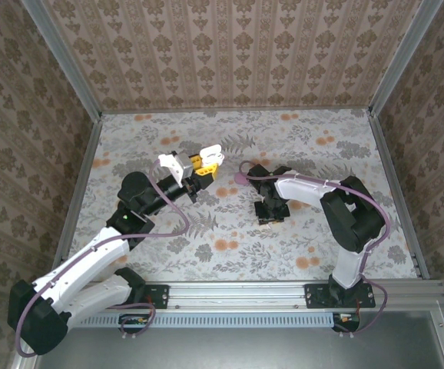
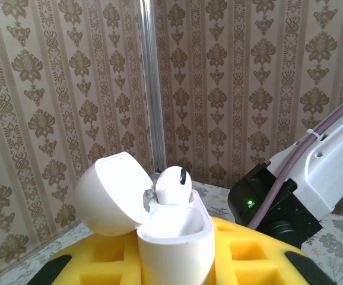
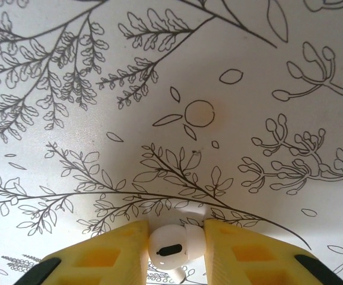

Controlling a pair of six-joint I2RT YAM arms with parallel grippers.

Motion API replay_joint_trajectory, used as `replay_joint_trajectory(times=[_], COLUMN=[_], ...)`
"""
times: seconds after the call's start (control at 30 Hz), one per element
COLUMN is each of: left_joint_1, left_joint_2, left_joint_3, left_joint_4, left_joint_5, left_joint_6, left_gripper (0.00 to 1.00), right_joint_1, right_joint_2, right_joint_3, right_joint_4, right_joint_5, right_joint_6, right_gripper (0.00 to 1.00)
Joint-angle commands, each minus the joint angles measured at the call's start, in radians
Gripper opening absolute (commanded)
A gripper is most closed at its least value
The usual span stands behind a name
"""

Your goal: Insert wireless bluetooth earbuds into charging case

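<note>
Left hand (image 1: 207, 163) is raised and clamped; right hand (image 1: 270, 214) points straight down (closing in).

The table (image 1: 230, 238) lies open midway; walls (image 1: 237, 54) hem three sides.
</note>
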Motion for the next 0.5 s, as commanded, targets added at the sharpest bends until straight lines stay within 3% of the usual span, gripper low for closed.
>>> replay_joint_trajectory(times=[0.0, 0.27, 0.47], left_joint_1=[-0.008, -0.008, -0.008], left_joint_2=[-0.009, 0.0, 0.016], left_joint_3=[-0.006, -0.011, -0.022], left_joint_4=[0.031, 0.028, 0.03], left_joint_5=[-0.009, -0.018, -0.038], left_joint_6=[-0.008, -0.01, -0.011], left_gripper=[0.04, 0.04, 0.04], right_joint_1=[0.008, 0.005, 0.005], right_joint_2=[-0.009, -0.15, -0.367], right_joint_3=[-0.003, -0.007, 0.033], right_joint_4=[-0.004, 0.011, 0.043], right_joint_5=[0.019, 0.023, 0.034], right_joint_6=[0.02, 0.048, 0.077], right_gripper=[0.3, 0.29, 0.29])
